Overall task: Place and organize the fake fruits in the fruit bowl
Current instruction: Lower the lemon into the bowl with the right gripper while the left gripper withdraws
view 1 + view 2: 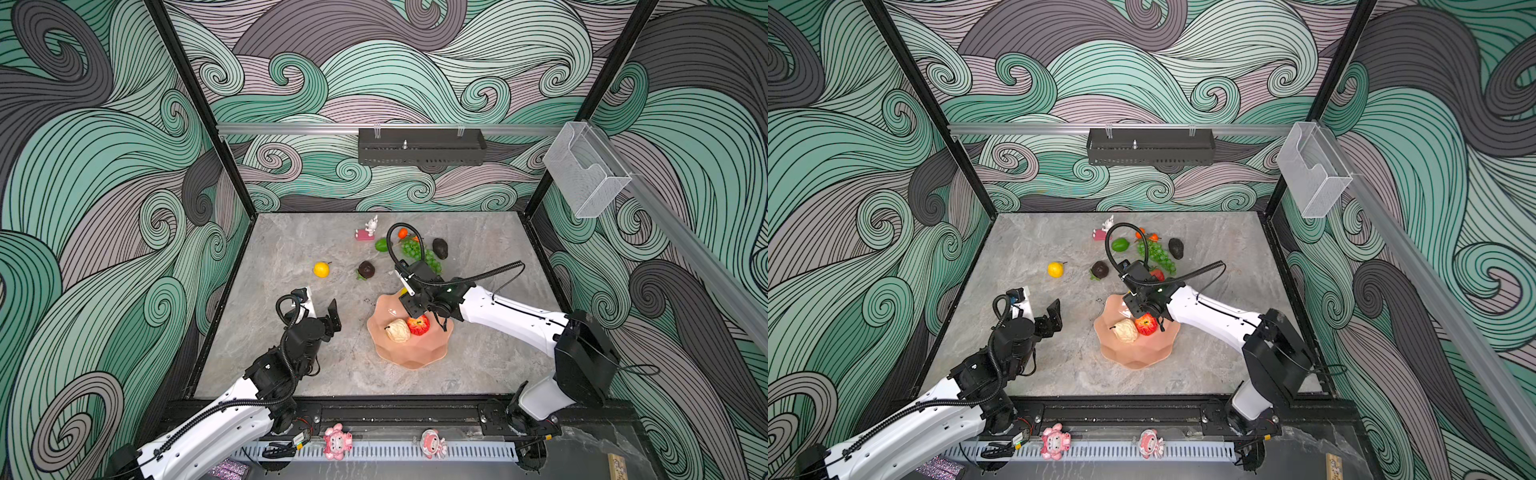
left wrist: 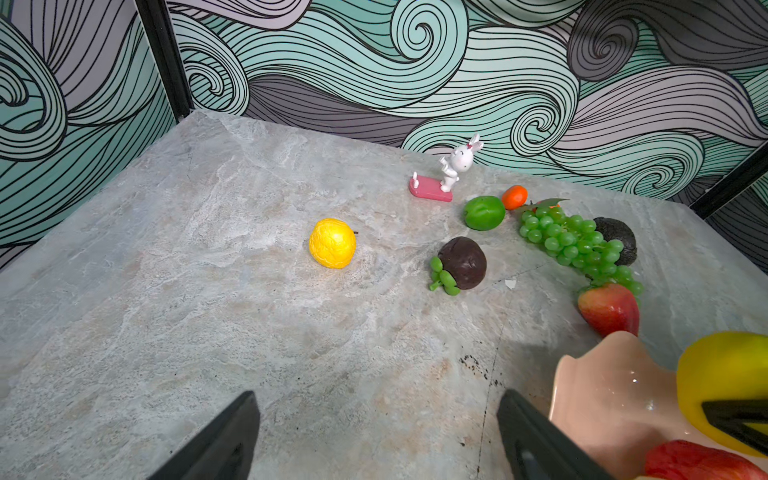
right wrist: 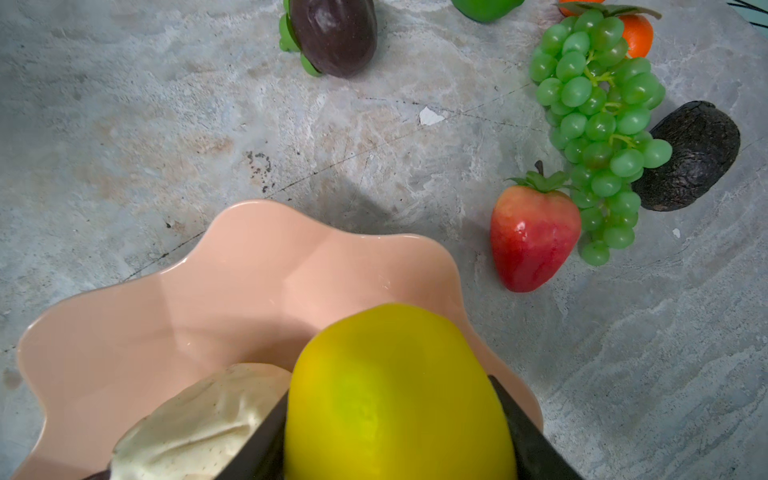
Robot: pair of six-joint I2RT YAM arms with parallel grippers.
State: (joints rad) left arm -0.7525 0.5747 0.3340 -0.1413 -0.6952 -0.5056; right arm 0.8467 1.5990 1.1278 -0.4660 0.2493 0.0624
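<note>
The salmon-pink fruit bowl [image 1: 415,357] stands right of the table's middle and holds a cream knobbly fruit [image 1: 397,330] and a red apple [image 1: 419,325]. Over the bowl's far side, my right gripper [image 3: 390,419] is shut on a yellow lemon [image 3: 395,395]. My left gripper [image 1: 320,305] hangs open and empty left of the bowl. Loose on the table lie a yellow fruit [image 1: 321,269], a dark purple fruit [image 1: 366,269], a lime [image 1: 381,244], an orange [image 1: 402,233], green grapes [image 3: 598,124], an avocado [image 1: 439,248] and a strawberry [image 3: 532,237].
A pink-and-white rabbit figurine [image 1: 368,229] stands at the back beside the lime. A black shelf [image 1: 421,146] hangs on the back wall and a clear basket [image 1: 584,170] on the right rail. Two pink dolls [image 1: 337,441] sit on the front ledge.
</note>
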